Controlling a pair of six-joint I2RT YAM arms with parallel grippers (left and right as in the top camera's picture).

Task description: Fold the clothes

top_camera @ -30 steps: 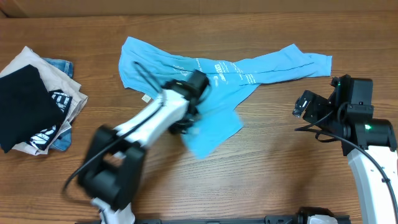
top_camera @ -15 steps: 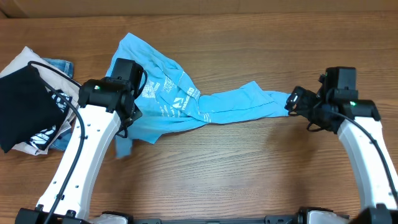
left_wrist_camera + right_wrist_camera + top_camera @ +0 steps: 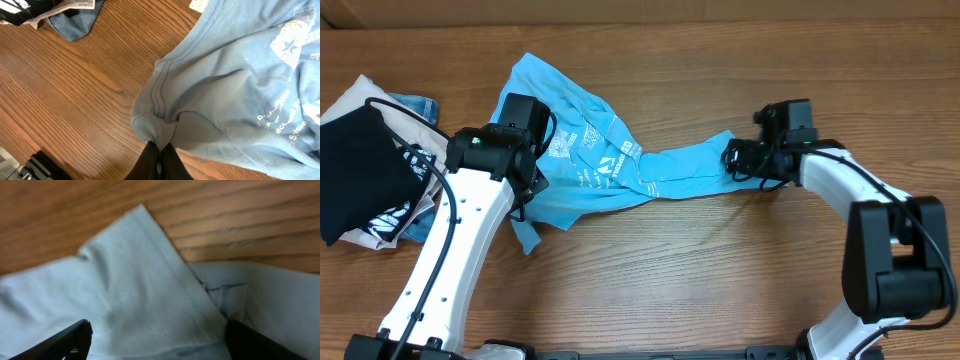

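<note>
The light-blue T-shirt (image 3: 620, 170) is lying crumpled and stretched into a long band across the back half of the counter (image 3: 720, 270), its wider, printed part toward the back-left and a narrow twisted end reaching out toward the right. The left pincer (image 3: 159, 159) is pinching the shirt with its fingers closed on a bunched fold at a ribbed hem – the left wrist view is showing the cloth gathered into a knot right at the fingertips, with white lettering spreading off to one side. A loose strip of the shirt is trailing from that spot toward the front edge. The right pincer (image 3: 732, 158) is sitting over the shirt's narrow right end with its fingers spread wide apart, a seamed corner of pale blue fabric lying between them on the wood and not clamped. At the left edge of the counter a pile of other clothing is resting well clear of the shirt: a black garment (image 3: 355, 175) with white print on top, a beige garment (image 3: 365, 95) beneath it and a denim piece (image 3: 415, 105) peeking out at the back. A black cable (image 3: 405, 115) from the left arm is arcing over that pile – the only thing crowding the left side.
</note>
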